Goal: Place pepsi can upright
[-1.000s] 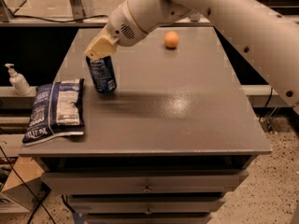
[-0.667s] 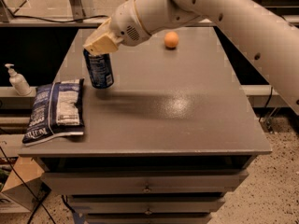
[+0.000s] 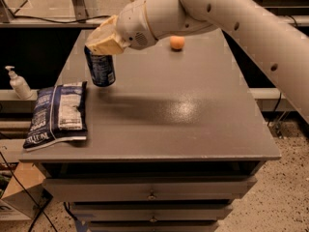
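So the can (image 3: 100, 70) is a thin metal thing: light, stiff enough along its length, but the wall dents if you squeeze hard, and the painted side is pretty slick. My guess is the best hold is across the upper body near the top rim, where it's stiffer. Don't tip it, because a narrow base like that falls over easily.

Right now it's over the far left of the table (image 3: 193, 129), held roughly upright with maybe a slight lean. The gripper (image 3: 102, 43) sits right on top of it and hides the can's top end, with the rest of the can hanging out below. It's clamped on the can. The base is off the table.

The bag (image 3: 59, 114) lies nearer, along the left edge and close to the can but apart from it. A small orange ball (image 3: 177, 42) sits further right at the far side.
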`<state>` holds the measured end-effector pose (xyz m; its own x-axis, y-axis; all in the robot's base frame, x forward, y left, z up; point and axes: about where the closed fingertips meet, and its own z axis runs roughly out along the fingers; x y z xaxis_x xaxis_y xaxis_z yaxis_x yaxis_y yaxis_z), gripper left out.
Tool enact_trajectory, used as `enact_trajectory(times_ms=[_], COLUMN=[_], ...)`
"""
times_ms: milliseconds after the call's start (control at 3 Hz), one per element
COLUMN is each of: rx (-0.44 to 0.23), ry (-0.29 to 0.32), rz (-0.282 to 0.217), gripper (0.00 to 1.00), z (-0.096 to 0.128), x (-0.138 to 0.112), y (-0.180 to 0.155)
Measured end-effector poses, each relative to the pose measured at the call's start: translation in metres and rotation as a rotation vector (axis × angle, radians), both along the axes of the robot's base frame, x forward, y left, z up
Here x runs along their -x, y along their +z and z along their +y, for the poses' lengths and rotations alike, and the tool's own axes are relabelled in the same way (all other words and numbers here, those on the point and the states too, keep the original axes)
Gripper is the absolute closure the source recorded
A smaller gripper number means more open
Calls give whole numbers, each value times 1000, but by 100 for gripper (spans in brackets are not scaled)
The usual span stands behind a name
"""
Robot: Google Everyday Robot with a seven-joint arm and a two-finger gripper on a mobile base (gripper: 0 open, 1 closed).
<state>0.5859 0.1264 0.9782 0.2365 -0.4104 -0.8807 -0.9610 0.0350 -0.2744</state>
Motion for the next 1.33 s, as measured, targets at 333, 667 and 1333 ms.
enact_trajectory(times_ms=[333, 667, 1333], rx=[22, 43, 28], ry=[-14, -25, -46], rz=[-35, -31, -1], gripper=[100, 85, 38], z=[4, 9, 10], x=[0, -1, 2], y=[-8, -20, -38])
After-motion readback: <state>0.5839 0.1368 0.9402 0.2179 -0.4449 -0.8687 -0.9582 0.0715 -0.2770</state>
